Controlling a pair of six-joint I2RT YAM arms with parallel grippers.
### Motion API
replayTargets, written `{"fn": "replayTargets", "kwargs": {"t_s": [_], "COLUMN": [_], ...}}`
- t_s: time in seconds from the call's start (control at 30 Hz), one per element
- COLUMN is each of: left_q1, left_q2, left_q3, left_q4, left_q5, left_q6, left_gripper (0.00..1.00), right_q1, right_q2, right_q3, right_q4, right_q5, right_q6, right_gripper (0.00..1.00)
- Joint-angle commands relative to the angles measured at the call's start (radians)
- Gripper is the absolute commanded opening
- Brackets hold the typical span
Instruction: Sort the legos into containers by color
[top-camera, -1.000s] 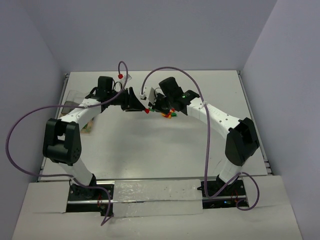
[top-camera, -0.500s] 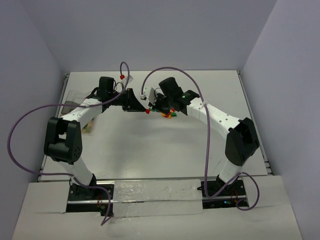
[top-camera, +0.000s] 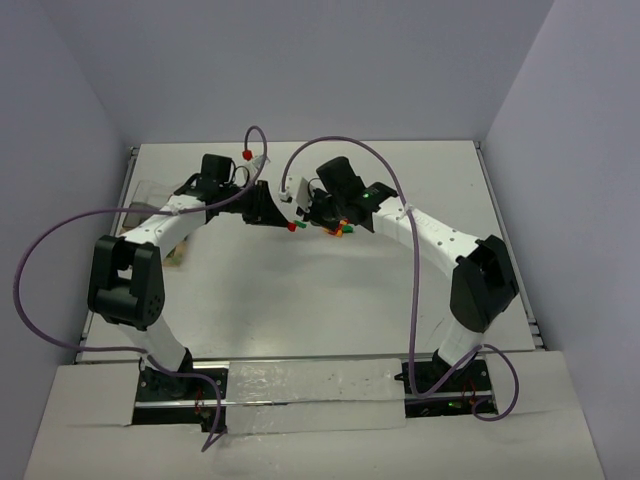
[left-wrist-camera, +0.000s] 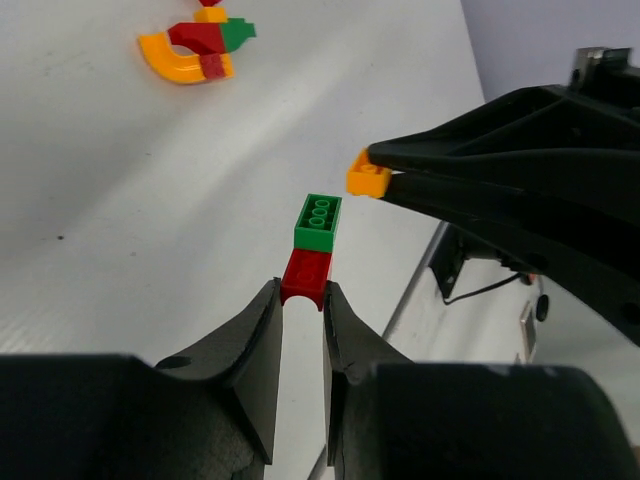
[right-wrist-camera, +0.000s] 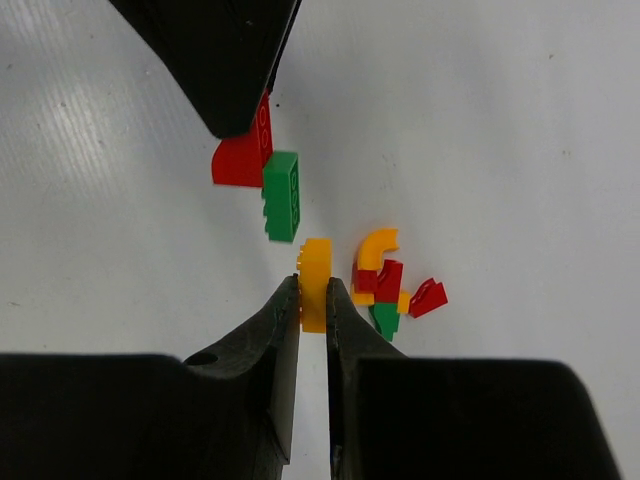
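Note:
In the left wrist view my left gripper (left-wrist-camera: 303, 292) is shut on a red lego (left-wrist-camera: 306, 275), held above the table, with a green lego (left-wrist-camera: 318, 222) stuck to its far end. In the right wrist view my right gripper (right-wrist-camera: 313, 290) is shut on an orange-yellow lego (right-wrist-camera: 315, 272). The two grippers meet tip to tip, and the green lego (right-wrist-camera: 282, 195) is just short of the orange-yellow one. A small pile of red, green and yellow legos (top-camera: 340, 230) lies on the table beside them. The clear containers (top-camera: 143, 192) sit at the far left, partly hidden by the left arm.
The pile (right-wrist-camera: 392, 285) includes a curved yellow piece and lies just right of the right fingers. The white table runs to a metal rail (top-camera: 500, 240) at the right edge. Purple cables (top-camera: 330, 145) arch over both arms.
My left jaws have closed on the red lego. The left gripper has stayed in about the same place with it. The right gripper holds its orange-yellow lego as before.

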Motion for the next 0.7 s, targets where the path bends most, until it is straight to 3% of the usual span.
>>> {"fn": "replayTargets", "kwargs": {"t_s": [0.0, 0.13, 0.43, 0.67], "left_q1": [0.008, 0.008, 0.032, 0.188], "left_q2": [-0.062, -0.094, -0.137, -0.193], "left_q3": [-0.022, -0.045, -0.081, -0.19], "left_q4": [-0.019, -0.009, -0.014, 0.025], "left_q5": [-0.145, -0.185, -0.089, 0.058], "left_q6": [0.105, 0.13, 0.125, 0.065], "left_gripper": [0.0, 0.0, 0.0, 0.0], "right_q1": [0.001, -0.003, -0.009, -0.012], "right_q2": [-0.021, -0.018, 0.006, 0.052], "right_q3": [0.01, 0.011, -0.008, -0.032], "right_q4": [0.036, 0.033, 0.032, 0.079], "right_q5": [0.004, 0.004, -0.048, -0.178], "right_q6": [0.003, 0.004, 0.026, 0.151], "right_gripper": [0.0, 0.0, 0.0, 0.0]}}
